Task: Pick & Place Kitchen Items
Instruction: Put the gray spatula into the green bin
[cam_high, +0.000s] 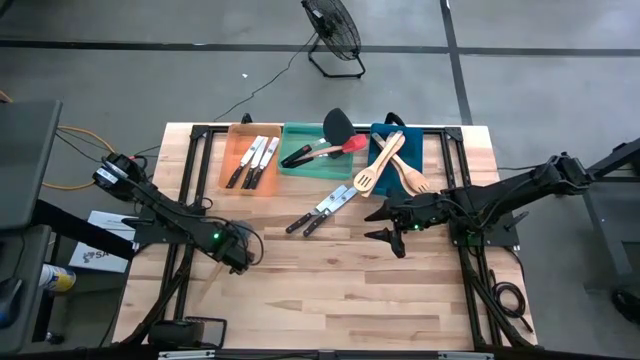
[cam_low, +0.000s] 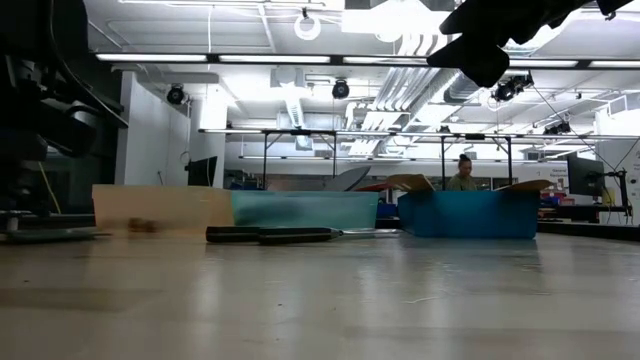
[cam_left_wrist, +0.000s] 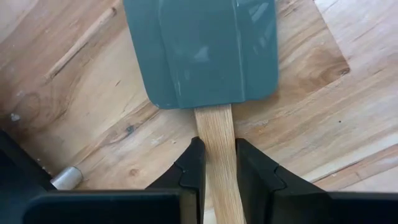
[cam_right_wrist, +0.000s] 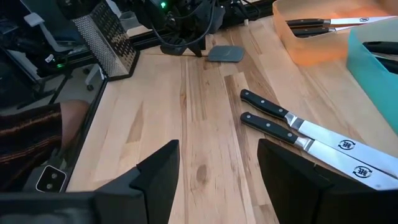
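- The near half of the wooden table (cam_high: 340, 290) lay bare, giving open passage.
- Two knives (cam_high: 320, 210) lay side by side mid-table, before the trays.
- Orange tray (cam_high: 232, 150), green tray (cam_high: 300, 165) and blue tray (cam_high: 378, 135) lined the far edge, blocking it.
- The left gripper (cam_high: 240, 255) and right gripper (cam_high: 385, 225) flanked the open middle.

Hidden and cut-off parts around the table

The grey spatula (cam_left_wrist: 200, 50) runs off the left wrist view at its blade's far end, and its wooden handle (cam_left_wrist: 217, 155) vanishes between the left gripper (cam_left_wrist: 216, 163) jaws. In the low view the orange tray (cam_low: 160, 210) is blurred, and the blue tray (cam_low: 475, 215) hides its contents but for tips. A person (cam_low: 463, 175) behind is too small to make out.
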